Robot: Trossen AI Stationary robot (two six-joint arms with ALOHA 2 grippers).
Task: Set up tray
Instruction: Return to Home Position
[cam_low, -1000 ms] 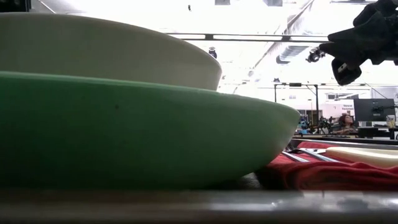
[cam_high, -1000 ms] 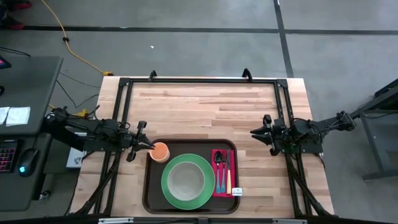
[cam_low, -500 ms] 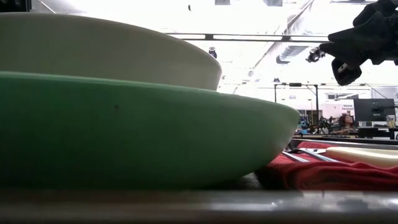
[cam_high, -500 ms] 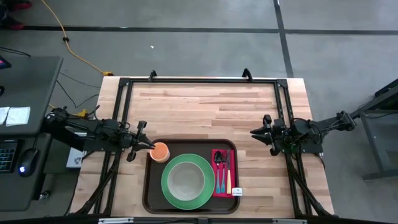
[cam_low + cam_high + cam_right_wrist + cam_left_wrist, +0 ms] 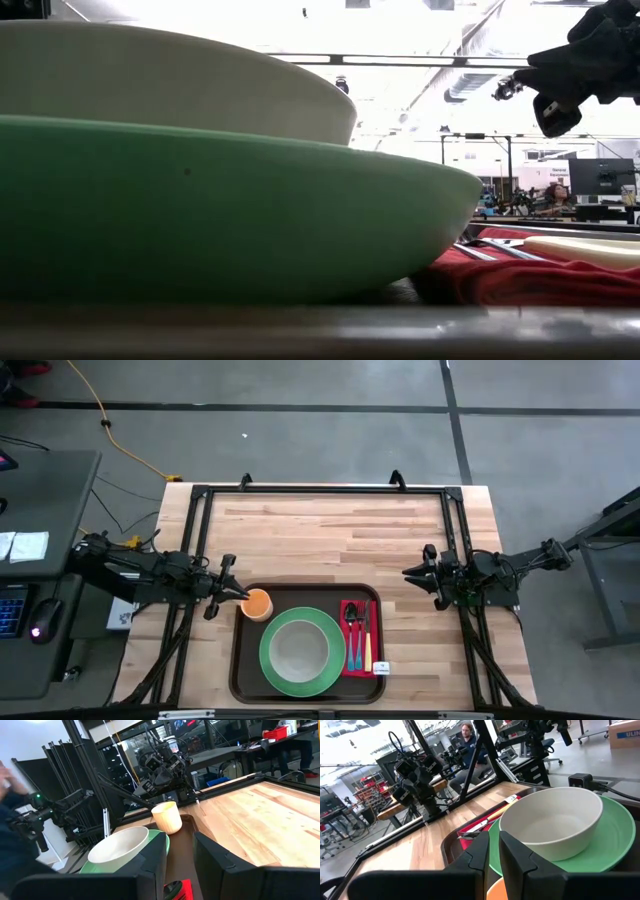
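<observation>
High view: tray (image 5: 243, 660) holds green plate (image 5: 303, 650), cup (image 5: 258, 603)

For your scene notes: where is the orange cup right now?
In the high view, the orange cup stands in the tray's far-left corner, beside the green plate, with the left hand at it.

In the low view the green plate (image 5: 200, 210) and the bowl (image 5: 170, 80) fill the left and middle of the frame and run off its left edge, hiding most of the tray. The cutlery (image 5: 540, 248) on the red napkin (image 5: 530, 280) runs off the right edge.
</observation>
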